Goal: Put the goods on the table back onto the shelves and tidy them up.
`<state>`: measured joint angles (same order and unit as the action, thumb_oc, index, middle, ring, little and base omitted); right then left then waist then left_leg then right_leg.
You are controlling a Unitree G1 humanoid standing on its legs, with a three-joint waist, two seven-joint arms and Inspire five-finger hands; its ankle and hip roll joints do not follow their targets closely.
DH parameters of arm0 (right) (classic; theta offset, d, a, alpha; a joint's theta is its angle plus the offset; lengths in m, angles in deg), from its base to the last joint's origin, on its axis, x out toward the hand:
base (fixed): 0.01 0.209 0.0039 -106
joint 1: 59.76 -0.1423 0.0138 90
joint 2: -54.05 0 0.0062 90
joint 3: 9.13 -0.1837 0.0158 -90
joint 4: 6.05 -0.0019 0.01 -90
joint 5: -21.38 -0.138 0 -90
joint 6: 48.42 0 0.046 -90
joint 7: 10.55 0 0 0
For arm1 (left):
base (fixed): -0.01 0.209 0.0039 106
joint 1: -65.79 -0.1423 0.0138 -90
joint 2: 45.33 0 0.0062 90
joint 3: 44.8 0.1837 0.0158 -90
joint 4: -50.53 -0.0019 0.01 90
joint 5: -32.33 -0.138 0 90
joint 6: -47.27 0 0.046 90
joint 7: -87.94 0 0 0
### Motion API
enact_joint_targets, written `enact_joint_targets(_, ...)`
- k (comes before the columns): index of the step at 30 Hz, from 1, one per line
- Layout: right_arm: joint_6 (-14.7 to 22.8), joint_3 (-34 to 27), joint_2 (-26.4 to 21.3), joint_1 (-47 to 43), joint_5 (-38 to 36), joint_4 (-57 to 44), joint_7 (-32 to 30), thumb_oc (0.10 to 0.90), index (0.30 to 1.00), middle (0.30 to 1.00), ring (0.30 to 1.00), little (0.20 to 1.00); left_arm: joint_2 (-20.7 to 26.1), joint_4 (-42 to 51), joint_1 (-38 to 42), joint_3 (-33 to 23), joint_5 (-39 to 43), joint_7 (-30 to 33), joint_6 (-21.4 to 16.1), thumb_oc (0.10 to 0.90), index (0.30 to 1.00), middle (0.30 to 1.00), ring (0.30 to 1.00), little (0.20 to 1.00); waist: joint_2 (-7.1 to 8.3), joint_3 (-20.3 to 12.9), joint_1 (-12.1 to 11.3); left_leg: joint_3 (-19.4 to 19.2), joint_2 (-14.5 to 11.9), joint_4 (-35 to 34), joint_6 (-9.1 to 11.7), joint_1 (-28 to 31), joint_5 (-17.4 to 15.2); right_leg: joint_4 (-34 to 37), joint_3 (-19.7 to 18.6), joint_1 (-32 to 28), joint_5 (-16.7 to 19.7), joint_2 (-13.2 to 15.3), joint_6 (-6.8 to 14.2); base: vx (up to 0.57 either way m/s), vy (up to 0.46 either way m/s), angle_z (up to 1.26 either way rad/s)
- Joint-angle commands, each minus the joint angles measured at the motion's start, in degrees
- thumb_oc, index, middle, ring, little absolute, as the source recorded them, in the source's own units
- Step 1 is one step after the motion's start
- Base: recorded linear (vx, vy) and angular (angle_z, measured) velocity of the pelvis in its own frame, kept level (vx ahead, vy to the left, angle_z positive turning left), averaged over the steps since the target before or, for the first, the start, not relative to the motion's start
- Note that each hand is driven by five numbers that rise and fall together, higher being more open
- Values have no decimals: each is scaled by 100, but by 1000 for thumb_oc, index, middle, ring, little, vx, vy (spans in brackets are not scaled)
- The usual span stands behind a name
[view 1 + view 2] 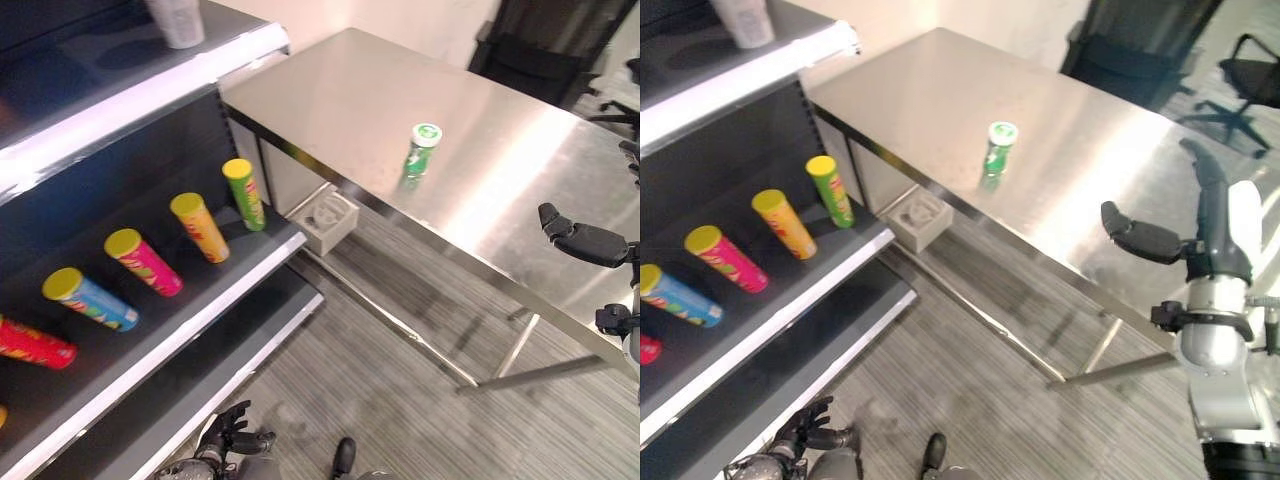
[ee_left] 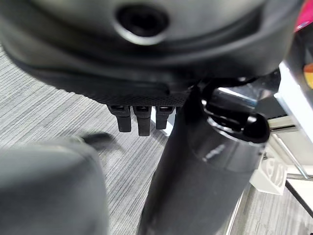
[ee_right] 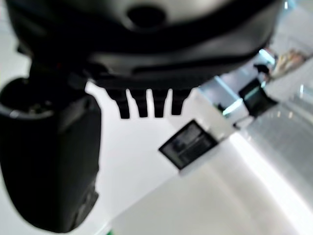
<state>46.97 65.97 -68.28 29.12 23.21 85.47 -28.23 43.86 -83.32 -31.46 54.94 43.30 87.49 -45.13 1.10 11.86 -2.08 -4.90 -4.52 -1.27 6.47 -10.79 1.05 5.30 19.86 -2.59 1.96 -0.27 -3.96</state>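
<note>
1. The green can (image 1: 998, 147) stood upright near the centre of the steel counter (image 1: 940, 90), at upper middle of the frame, well apart from both robot hands. I judged it the one item left to shelve.

2. My right robot hand (image 1: 1200, 225) hovered at the right edge of the frame, over the counter's near rim, fingers straight and spread from the thumb, holding nothing. The likeliest fault, in my judgement, was a glancing approach: a tall narrow can on slick steel would tip and roll toward the counter edge if the fingers struck it high or off-centre.

3. My left robot hand (image 1: 225, 430) hung low at the bottom of the frame, over the carpeted floor (image 1: 380, 390), fingers loosely curled and empty. It was poorly placed to catch a rolling can.

4. The shelf (image 1: 200, 300) at left already carried canisters standing upright in a row, the green-yellow canister (image 1: 244, 193) nearest the free end. I judged that a careless placement could knock that canister or its orange neighbour (image 1: 200, 227) and disturb the row.

5. A white box (image 1: 325, 220) sat on the floor under the counter, where a dropped can might lodge.
</note>
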Motion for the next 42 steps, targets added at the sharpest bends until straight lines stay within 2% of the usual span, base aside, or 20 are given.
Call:
enact_joint_targets(1,273,-660,-354,-383,162,-556,-378,800,900,900,900,900,424,264,58,-28,-129,67,-244,800,900,900,900,900,74,-366,-4,-1,18,48,-121,719,-35,-103,-319,155,-117,550,1129,101,100,-33)
enact_joint_targets(4,234,-662,-237,-368,271,-587,-381,800,900,900,900,900,419,238,29,-15,-192,60,-242,800,900,900,900,900,31,-506,26,-158,105,-251,-185,1036,2,-120,-343,85,-95,654,1200,99,145,-19)
enact_joint_targets(6,158,-484,-137,-511,369,-485,-378,800,900,900,900,900,422,239,-30,-28,-192,57,-241,800,900,900,900,900,-1,-528,-1,-264,226,-302,-317,1237,-111,-347,-438,146,-70,839,1300,44,244,-24)
enact_joint_targets(7,121,-425,-59,-529,467,-468,-372,800,900,900,900,900,440,281,-66,-82,-157,73,-244,800,900,900,900,900,-26,-484,-31,-307,296,-276,-437,1296,-192,-783,-501,292,-119,969,1348,17,211,-44)
enact_joint_targets(9,110,-414,-5,-525,504,-482,-379,800,900,900,900,900,459,292,-79,-114,-139,79,-239,800,900,900,900,900,-22,-453,-62,-355,330,-256,-502,1330,-240,-1137,-560,425,-177,1053,1387,3,139,-29)
enact_joint_targets(13,23,-422,190,-523,663,-581,-380,800,900,900,900,900,471,304,-135,-224,-85,78,-187,800,900,900,900,900,-58,-235,-24,-429,382,-242,-707,1555,-336,-2538,-770,1012,32,1273,1570,5,118,-34)
enact_joint_targets(14,34,-420,260,-517,693,-601,-405,800,900,900,900,900,487,329,-183,-275,-110,82,-174,800,900,900,900,900,-41,-233,-50,-434,397,-267,-714,1661,-421,-2526,-770,1111,119,1504,1609,72,3,-16)
enact_joint_targets(16,35,-392,255,-602,691,-594,-401,800,900,900,900,900,517,358,-191,-307,-132,85,-174,800,900,900,900,900,-19,-269,-126,-444,345,-282,-629,1706,-504,-1968,-599,1084,234,1830,1620,121,-109,-4)
enact_joint_targets(19,62,-262,150,-790,606,-495,-422,800,900,900,900,900,578,311,-142,-296,-116,103,-217,800,900,900,900,900,73,-235,-117,-290,249,-267,-489,1786,-597,-833,-672,1207,705,2009,1751,158,-172,-11)
enact_joint_targets(21,65,-210,116,-829,597,-464,-430,800,900,900,900,900,597,340,-162,-316,-127,98,-229,800,900,900,900,900,113,-246,-120,-263,201,-277,-455,1844,-624,-553,-760,1209,901,2012,1821,157,-142,-2)
enact_joint_targets(22,81,-207,38,-779,597,-445,-409,800,900,900,900,900,648,405,-200,-301,-157,68,-256,800,900,900,900,900,225,-283,-117,-234,142,-325,-384,1946,-658,-261,-862,1130,1006,1981,1892,168,-172,32)
enact_joint_targets(24,100,-112,-71,-912,540,-339,-363,800,900,900,900,900,699,485,-244,-288,-172,43,-275,800,900,900,900,900,418,-371,-183,-234,100,-339,-262,1982,-659,-127,-633,960,1176,1990,1896,197,-227,60)
enact_joint_targets(26,101,14,-222,-1045,477,-227,-312,800,900,900,900,900,697,472,-258,-291,-143,61,-271,800,900,900,900,900,504,-367,-200,-163,-38,-334,-158,1966,-606,-223,-566,930,1267,1948,1896,159,-243,48)
enact_joint_targets(27,94,54,-343,-1045,385,-212,-221,800,900,900,900,900,689,516,-280,-275,-75,64,-248,800,900,900,900,900,546,-376,-237,-55,-197,-338,-82,1906,-586,-195,-484,863,1172,1881,1896,129,-212,39)
enact_joint_targets(31,99,101,-457,-1091,317,-172,-163,800,900,900,900,900,653,527,-273,-185,-70,42,-247,800,900,900,900,900,516,-400,-204,30,-318,-345,-19,1827,-552,-143,-389,785,1090,1811,1896,60,-112,23)
enact_joint_targets(35,139,270,-596,-1277,86,29,-125,800,900,900,900,900,593,604,-250,-38,11,32,-251,800,900,900,900,900,408,-393,-176,121,-478,-344,57,1753,-496,-119,-307,710,908,1669,1838,58,-121,7)
enact_joint_targets(37,197,565,-597,-1559,-264,299,-65,800,900,900,900,900,574,590,-167,123,64,29,-252,800,900,900,900,900,317,-369,-184,141,-562,-358,100,1674,-417,-95,-257,710,801,1578,1774,61,-66,23)
enact_joint_targets(42,189,1122,-541,-1891,-719,1010,171,800,900,900,900,900,581,382,-36,291,16,23,-272,800,900,900,900,900,267,-218,-189,175,-503,-373,113,1427,-325,-42,-209,813,804,1582,1763,-8,21,14)
